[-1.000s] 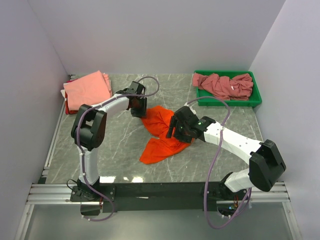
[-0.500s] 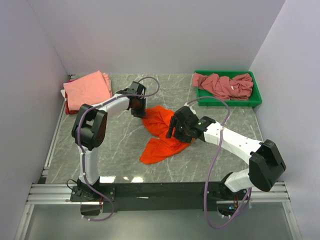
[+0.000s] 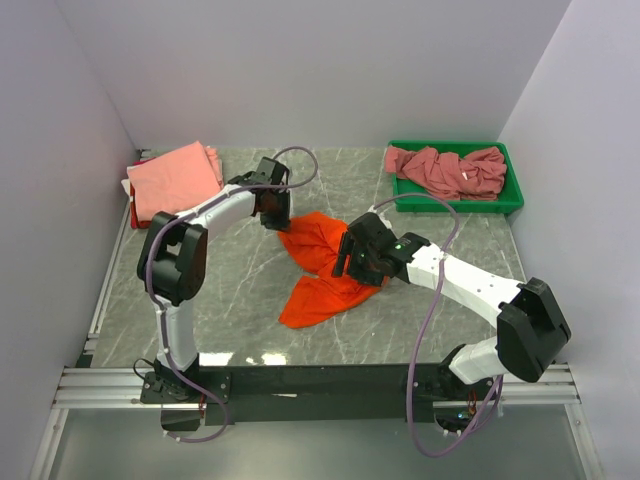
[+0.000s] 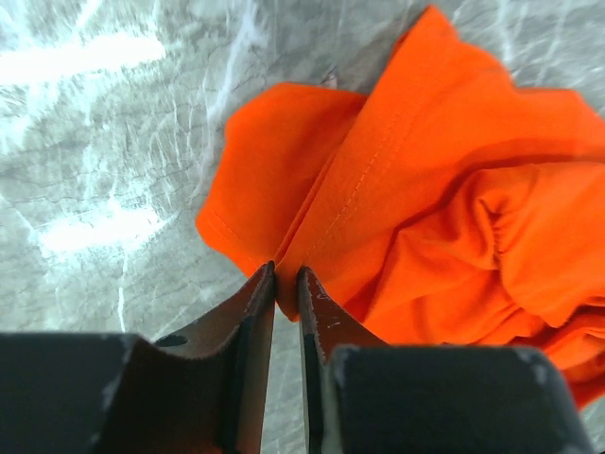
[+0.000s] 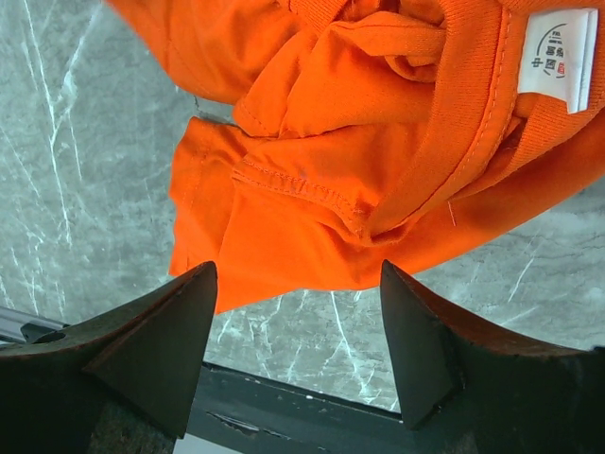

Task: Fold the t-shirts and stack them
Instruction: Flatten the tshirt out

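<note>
A grey, white-veined marble-patterned tabletop (image 3: pixel 240 295), catching soft glare from even overhead light, sits enclosed by a plain pale back wall (image 3: pixel 320 70), left wall (image 3: pixel 50 220) and right wall (image 3: pixel 590 200), with a slotted aluminium rail (image 3: pixel 110 386) along its near edge.

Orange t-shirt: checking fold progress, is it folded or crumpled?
Crumpled: the orange t-shirt lies bunched with irregular wrinkles, one edge pinched by the left gripper.

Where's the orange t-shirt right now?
Top view: the orange t-shirt lies crumpled at centre, its far-left edge pinched by the left hand, the open right hand above its right side.
</note>
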You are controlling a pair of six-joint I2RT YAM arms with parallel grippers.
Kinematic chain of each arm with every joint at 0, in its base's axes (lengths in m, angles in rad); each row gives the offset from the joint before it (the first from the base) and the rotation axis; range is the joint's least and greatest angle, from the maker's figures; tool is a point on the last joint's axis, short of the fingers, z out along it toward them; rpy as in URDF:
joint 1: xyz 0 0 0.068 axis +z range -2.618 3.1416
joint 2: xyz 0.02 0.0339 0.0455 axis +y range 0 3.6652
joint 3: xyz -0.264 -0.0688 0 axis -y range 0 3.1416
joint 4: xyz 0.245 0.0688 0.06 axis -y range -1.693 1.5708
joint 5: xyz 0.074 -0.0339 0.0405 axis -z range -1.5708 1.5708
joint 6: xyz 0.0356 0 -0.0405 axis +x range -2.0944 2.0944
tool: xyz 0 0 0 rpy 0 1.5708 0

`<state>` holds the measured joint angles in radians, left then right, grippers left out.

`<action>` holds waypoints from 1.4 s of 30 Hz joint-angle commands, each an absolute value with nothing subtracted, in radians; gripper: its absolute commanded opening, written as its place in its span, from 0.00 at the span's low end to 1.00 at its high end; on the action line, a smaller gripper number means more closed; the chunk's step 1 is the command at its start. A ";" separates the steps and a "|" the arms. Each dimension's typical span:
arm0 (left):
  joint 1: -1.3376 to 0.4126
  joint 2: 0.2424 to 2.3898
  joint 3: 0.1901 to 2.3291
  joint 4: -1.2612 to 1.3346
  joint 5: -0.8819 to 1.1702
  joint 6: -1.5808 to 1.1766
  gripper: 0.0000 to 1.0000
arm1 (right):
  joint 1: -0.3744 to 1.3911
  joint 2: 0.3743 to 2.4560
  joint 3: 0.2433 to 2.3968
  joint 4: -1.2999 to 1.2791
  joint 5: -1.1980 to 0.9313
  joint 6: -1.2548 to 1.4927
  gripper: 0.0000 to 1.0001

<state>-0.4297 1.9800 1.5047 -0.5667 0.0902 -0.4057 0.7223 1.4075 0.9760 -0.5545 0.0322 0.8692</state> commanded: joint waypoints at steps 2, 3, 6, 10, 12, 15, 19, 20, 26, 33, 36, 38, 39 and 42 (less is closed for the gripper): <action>-0.430 1.916 1.552 -0.589 0.094 -0.402 0.23 | 0.732 1.414 0.999 -0.555 0.057 0.858 0.76; -0.430 1.913 1.551 -0.588 0.094 -0.402 0.22 | 0.730 1.414 1.009 -0.561 0.067 0.848 0.76; -0.428 1.905 1.542 -0.592 0.095 -0.397 0.19 | 0.730 1.425 1.052 -0.575 0.122 0.821 0.77; -0.425 1.882 1.519 -0.600 0.095 -0.388 0.12 | 0.730 1.483 1.130 -0.558 0.170 0.772 0.73; -0.422 1.865 1.511 -0.603 0.094 -0.391 0.11 | 0.729 1.541 1.187 -0.549 0.192 0.741 0.71; -0.410 1.827 1.494 -0.604 0.095 -0.399 0.07 | 0.727 1.638 1.275 -0.551 0.206 0.697 0.69; -0.384 1.799 1.462 -0.603 0.149 -0.411 0.00 | 0.724 1.749 1.379 -0.543 0.230 0.651 0.66; -0.379 1.798 1.456 -0.601 0.162 -0.416 0.00 | 0.723 1.765 1.412 -0.537 0.235 0.637 0.66; -0.348 1.772 1.408 -0.572 0.230 -0.448 0.00 | 0.713 1.900 1.520 -0.568 0.235 0.604 0.63; -0.337 1.778 1.491 -0.607 0.247 -0.446 0.00 | 0.700 1.973 1.496 -0.563 0.235 0.600 0.54; -0.328 1.770 1.526 -0.621 0.265 -0.454 0.00 | 0.681 1.989 1.482 -0.557 0.232 0.603 0.40; -0.324 1.764 1.552 -0.629 0.273 -0.457 0.00 | 0.669 1.996 1.476 -0.554 0.224 0.603 0.33; -0.322 1.761 1.561 -0.630 0.279 -0.462 0.00 | 0.657 1.993 1.471 -0.551 0.221 0.604 0.24; -0.318 1.752 1.603 -0.646 0.287 -0.468 0.00 | 0.628 1.965 1.456 -0.545 0.212 0.600 0.13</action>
